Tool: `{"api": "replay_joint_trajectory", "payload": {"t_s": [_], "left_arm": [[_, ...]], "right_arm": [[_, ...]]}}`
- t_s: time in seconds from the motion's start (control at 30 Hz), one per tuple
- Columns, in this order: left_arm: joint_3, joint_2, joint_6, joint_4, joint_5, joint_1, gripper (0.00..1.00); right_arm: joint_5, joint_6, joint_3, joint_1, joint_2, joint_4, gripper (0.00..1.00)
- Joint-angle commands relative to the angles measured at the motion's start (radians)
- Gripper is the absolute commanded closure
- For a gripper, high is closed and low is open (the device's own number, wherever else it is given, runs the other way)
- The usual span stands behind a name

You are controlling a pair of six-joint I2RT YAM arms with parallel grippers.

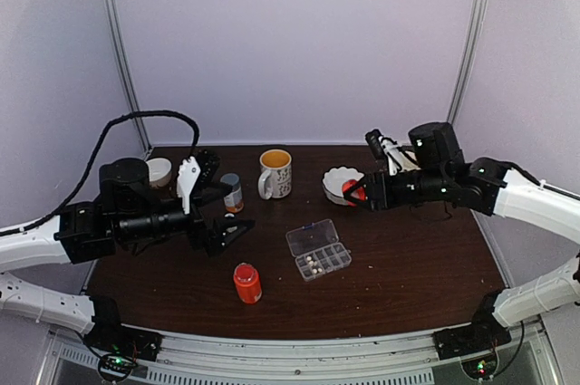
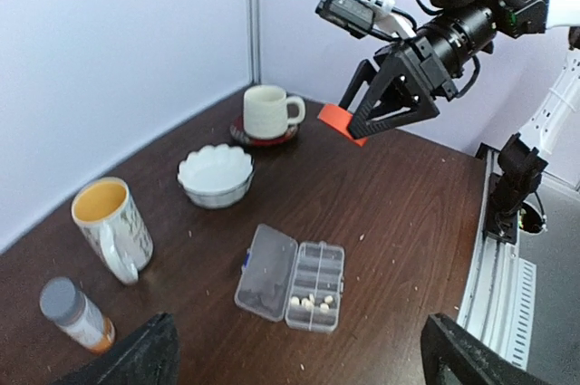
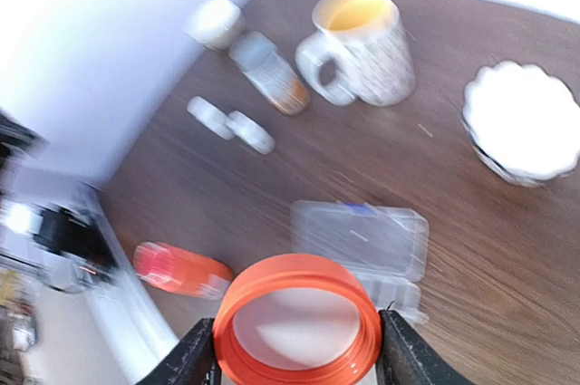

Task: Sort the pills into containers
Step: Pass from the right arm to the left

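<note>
right gripper (image 1: 355,193) is clasping a round orange plastic cap (image 3: 299,269) in the air near a white scalloped bowl (image 1: 341,180) | left gripper (image 1: 213,211) is hanging with jaws spread, gripping nothing | tiny pale pills (image 2: 313,300) are lying in a flat clear plastic pill box (image 1: 306,242), seemingly across two compartments, between both grippers, well apart from each

No text, brand, number or sign can be read in any view. The white ceramic mug with a yellow inside (image 1: 275,173) carries a dark speckled print that is too small to make out. The small bottle with a grey cap (image 1: 233,192) bears an orange band, and any lettering on it is blurred.
</note>
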Motion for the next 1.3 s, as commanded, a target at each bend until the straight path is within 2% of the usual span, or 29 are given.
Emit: {"api": "replay_joint_trajectory", "payload": {"t_s": [0.0, 0.1, 0.2, 0.4, 0.63, 0.8, 1.17, 1.27], "left_arm": [[0.018, -0.004, 0.339, 0.334, 0.118, -0.019, 0.03], [0.032, 0.01, 0.498, 0.433, 0.154, -0.04, 0.03], [0.129, 0.059, 0.59, 0.343, 0.19, -0.046, 0.02], [0.181, 0.107, 0.712, 0.36, 0.151, -0.115, 0.03], [0.226, 0.136, 0.762, 0.311, 0.175, -0.152, 0.14], [0.242, 0.15, 0.779, 0.279, 0.169, -0.164, 0.25], [0.239, 0.148, 0.803, 0.288, 0.146, -0.18, 0.26], [0.239, 0.151, 0.801, 0.293, 0.141, -0.183, 0.31]], "right_arm": [[-0.212, 0.216, -0.022, 0.06, -0.113, 0.319, 0.53], [-0.235, 0.316, -0.012, 0.135, -0.136, 0.451, 0.54], [-0.221, 0.382, -0.003, 0.215, -0.129, 0.556, 0.55], [-0.19, 0.436, 0.028, 0.338, -0.069, 0.697, 0.55], [-0.18, 0.455, 0.057, 0.396, -0.007, 0.758, 0.56], [-0.177, 0.473, 0.055, 0.411, 0.016, 0.797, 0.57], [-0.171, 0.49, 0.063, 0.426, 0.044, 0.816, 0.57], [-0.164, 0.489, 0.066, 0.427, 0.053, 0.818, 0.57]]}}
